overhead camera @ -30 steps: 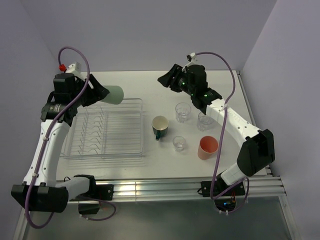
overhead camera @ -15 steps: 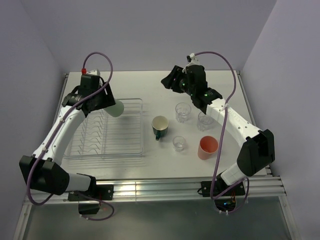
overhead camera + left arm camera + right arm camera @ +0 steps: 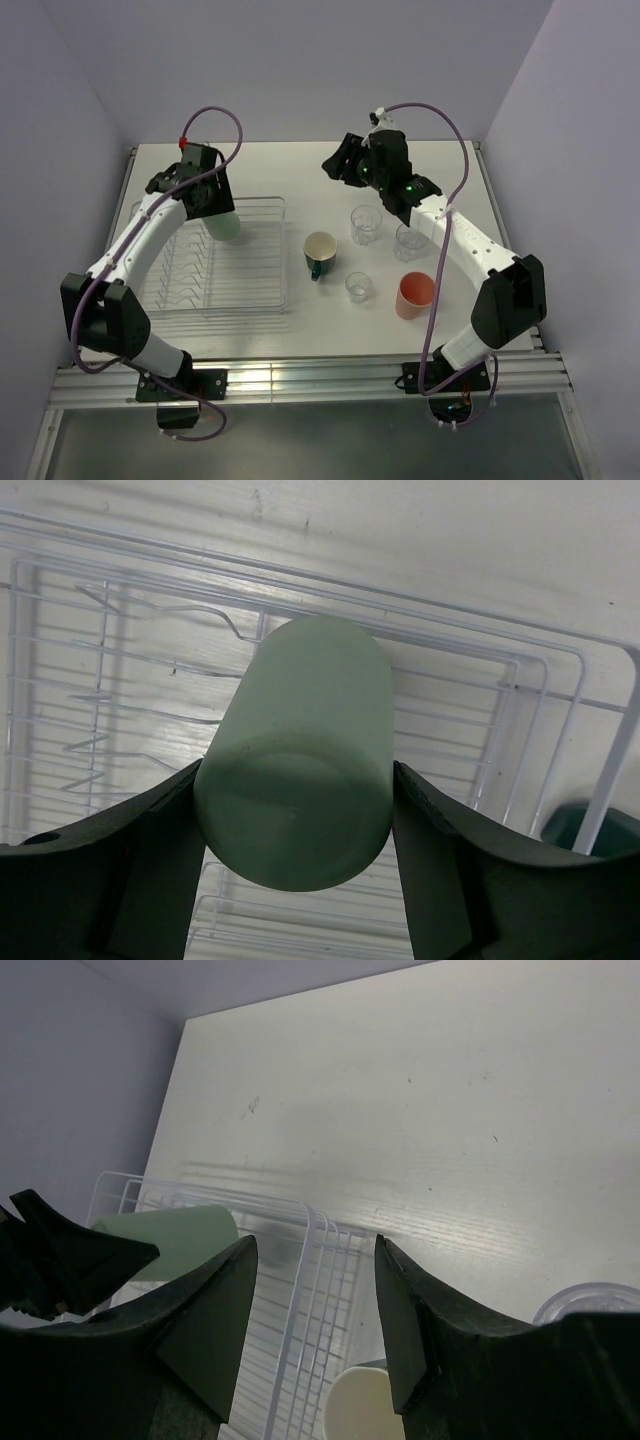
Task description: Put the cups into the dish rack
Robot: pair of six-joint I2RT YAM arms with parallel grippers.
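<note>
First cup over the dish rack, five more waiting on the table.

The table (image 3: 300, 165) is bare beyond both grippers, so there is open room on the far side. The dish rack (image 3: 250, 272) lies under the left gripper (image 3: 216, 208) with no cup in it yet. That gripper is clamped on the green tumbler (image 3: 300, 750), held over the inside of the rack, already past the far rim. The right gripper (image 3: 312, 1300) hangs apart and empty. On its near side stand the pink tumbler (image 3: 415, 293), the teal mug (image 3: 320, 250) just beside the rack's edge, and three clear glasses (image 3: 366, 224), close together.
</note>
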